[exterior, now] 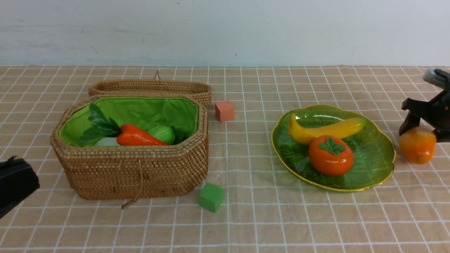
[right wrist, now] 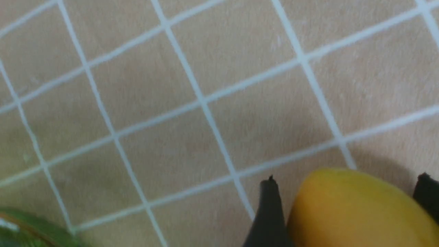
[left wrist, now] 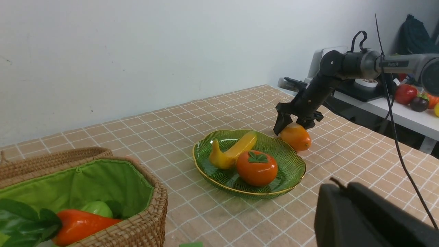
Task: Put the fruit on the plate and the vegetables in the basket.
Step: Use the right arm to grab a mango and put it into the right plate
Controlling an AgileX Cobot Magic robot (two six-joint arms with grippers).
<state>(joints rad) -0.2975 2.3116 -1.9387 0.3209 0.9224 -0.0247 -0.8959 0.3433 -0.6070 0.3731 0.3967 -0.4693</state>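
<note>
- Checked tan tablecloth (exterior: 246, 218) with white grid lines covers the bench; pale wall behind.
- Mango (exterior: 417, 145), oval, orange-yellow, lies on the cloth just beside the plate (exterior: 381, 165) on the robot's right, apart from the gold rim. It is the only fruit not yet on the plate.
- Right gripper (exterior: 422, 130) sits directly over the mango, its two black fingers straddling it. In the right wrist view the jaws stand wide, one finger on each side of the mango (right wrist: 356, 209); the nearer one looks close to or touching the skin, contact not certain. Not judged a closed grip yet.
- Key relation: mango is between the fingers already, so the coming move is probably a close, then a short carry toward the robot's left onto the plate. Long axis of the mango cannot be told with confidence.
- Plate holds the banana (exterior: 325, 130) and the persimmon (exterior: 330, 155); free space remains on the near-right part.
- Left gripper (exterior: 15, 184) is well apart at the far left, beside the basket (exterior: 133, 172); its fingers are not clearly shown, and it reads as closed and empty.
- Basket, lid back, holds the carrot (exterior: 137, 137), a light green gourd (exterior: 162, 133) and a white radish (exterior: 107, 141) with leaves; eggplant not visible.
- Orange cube (exterior: 224, 110) and green cube (exterior: 211, 197) lie on the cloth.
</note>
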